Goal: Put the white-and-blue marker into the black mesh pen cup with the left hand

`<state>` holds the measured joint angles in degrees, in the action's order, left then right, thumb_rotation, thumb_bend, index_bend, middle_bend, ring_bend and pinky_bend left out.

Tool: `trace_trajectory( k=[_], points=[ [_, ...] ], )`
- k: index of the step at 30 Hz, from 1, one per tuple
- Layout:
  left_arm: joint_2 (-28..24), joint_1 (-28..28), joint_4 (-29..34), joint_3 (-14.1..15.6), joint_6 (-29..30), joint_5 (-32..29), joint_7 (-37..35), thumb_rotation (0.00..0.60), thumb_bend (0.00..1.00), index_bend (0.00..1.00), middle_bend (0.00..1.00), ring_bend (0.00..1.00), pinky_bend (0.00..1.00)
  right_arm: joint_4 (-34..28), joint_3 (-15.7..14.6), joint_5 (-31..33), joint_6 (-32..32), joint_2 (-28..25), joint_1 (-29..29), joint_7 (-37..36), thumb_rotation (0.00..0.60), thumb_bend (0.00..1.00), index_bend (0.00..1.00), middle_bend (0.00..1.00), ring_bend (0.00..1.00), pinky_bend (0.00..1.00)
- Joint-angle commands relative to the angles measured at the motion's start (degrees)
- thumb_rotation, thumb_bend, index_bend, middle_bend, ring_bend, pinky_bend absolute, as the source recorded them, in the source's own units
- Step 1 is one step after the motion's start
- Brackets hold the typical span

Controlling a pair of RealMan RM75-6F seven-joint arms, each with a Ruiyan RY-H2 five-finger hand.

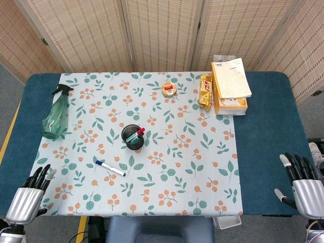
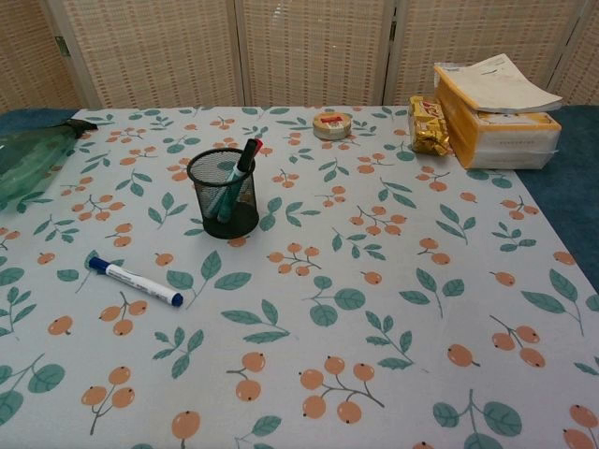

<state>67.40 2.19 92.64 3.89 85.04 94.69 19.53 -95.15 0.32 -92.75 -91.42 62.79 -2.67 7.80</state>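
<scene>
My left hand (image 1: 26,200) hovers at the near left corner of the table (image 1: 268,131), over the blue cover just off the edge of the floral cloth (image 1: 167,167). It holds nothing, its fingers straight and a little apart, pointing away from me. My right hand (image 1: 304,185) hovers at the near right corner, well apart from the left, likewise empty with fingers spread and pointing forward. Neither hand shows in the chest view.

Ahead of my left hand and off to its right lies the white-and-blue marker (image 1: 110,168), flat on the cloth, its blue cap end angled toward the far left and its other end toward my right. Nothing touches it.

Farther out, beyond the marker and slightly more to the right, stands the black mesh pen cup (image 1: 132,137), upright. It already holds pens (image 2: 239,168), one red-capped and one green, leaning out toward the right.

Straight ahead of my left hand, well past the marker, a green spray bottle (image 1: 55,114) lies on its side at the cloth's left edge.

Far across, toward my right hand's side, there is a small round tape roll (image 1: 169,89), then a yellow snack packet (image 1: 205,92), and just beside that a yellow-and-white plastic-wrapped pack (image 1: 230,86) with a white booklet on top. A woven screen (image 1: 162,30) stands behind the table.
</scene>
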Motion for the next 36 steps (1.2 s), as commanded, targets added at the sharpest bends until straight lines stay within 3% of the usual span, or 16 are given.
trace_trajectory(
  k=[1,12,14,15,16,18,20,23,27,30,36],
  points=[
    [-0.01,0.15,-0.12,0.05,-0.34,-0.12,-0.12,0.6,0.17,0.0,0.0,0.0,0.29,-0.07,0.02,0.05,-0.17,0.04,-0.12,0.07,0.6,0.18,0.02,0.04,0.04,0.0],
    [-0.46,1.14,-0.01,0.29,-0.24,1.97,-2.85,0.6,0.17,0.0,0.01,0.01,0.29,-0.37,-0.32,-0.16,-1.05,0.31,-0.78,0.87,0.6,0.18,0.02,0.04,0.04,0.0],
    [-0.56,1.88,-0.31,0.33,-0.13,3.62,-3.69,0.6,0.17,0.0,0.16,0.1,0.29,-0.42,-0.38,-0.46,-1.17,0.36,-0.78,0.83,0.6,0.18,0.02,0.04,0.04,0.0],
    [-0.59,2.68,-0.97,0.28,0.06,5.18,-5.22,0.6,0.17,0.0,0.38,0.27,0.34,-0.4,-0.32,-0.48,-0.97,0.46,-0.63,1.0,0.6,0.18,0.02,0.04,0.04,0.0],
    [-0.65,3.3,-1.42,0.34,0.07,6.17,-6.99,0.6,0.17,0.0,0.52,0.38,0.4,-0.4,-0.26,-0.4,-0.64,0.54,-0.45,1.16,0.6,0.18,0.02,0.04,0.04,0.0],
    [-0.81,5.22,-2.33,0.27,0.42,8.93,-12.64,0.6,0.17,0.0,0.85,0.69,0.68,-0.43,0.01,0.14,0.46,0.68,0.16,1.38,0.6,0.18,0.02,0.04,0.04,0.0],
    [-1.36,7.08,-2.75,0.29,-0.02,10.51,-17.7,0.6,0.17,0.0,0.97,0.88,0.88,-0.41,0.3,0.83,1.54,0.77,0.72,1.6,0.6,0.18,0.02,0.04,0.04,0.0],
    [-3.68,10.89,-0.53,0.23,-4.83,10.29,-22.74,0.6,0.17,0.06,1.0,1.0,1.0,-0.44,0.7,1.98,3.2,0.74,1.56,1.69,0.6,0.18,0.02,0.04,0.04,0.0],
    [-5.93,17.39,1.9,-0.79,-15.24,7.95,-24.67,0.6,0.17,0.19,1.0,1.0,1.0,-0.43,1.1,3.05,4.57,0.68,2.32,1.75,0.6,0.18,0.02,0.04,0.04,0.0],
    [-6.11,21.53,2.84,-1.96,-22.49,5.24,-23.32,0.6,0.17,0.22,1.0,1.0,1.0,-0.33,1.49,4.25,5.76,0.64,2.91,1.7,0.6,0.18,0.02,0.04,0.04,0.0],
    [-2.89,27.78,2.58,-4.24,-31.11,1.78,-21.66,0.6,0.17,0.32,1.0,1.0,1.0,0.1,2.46,6.68,8.1,0.45,4.25,1.28,0.6,0.18,0.02,0.04,0.04,0.0]
  ],
)
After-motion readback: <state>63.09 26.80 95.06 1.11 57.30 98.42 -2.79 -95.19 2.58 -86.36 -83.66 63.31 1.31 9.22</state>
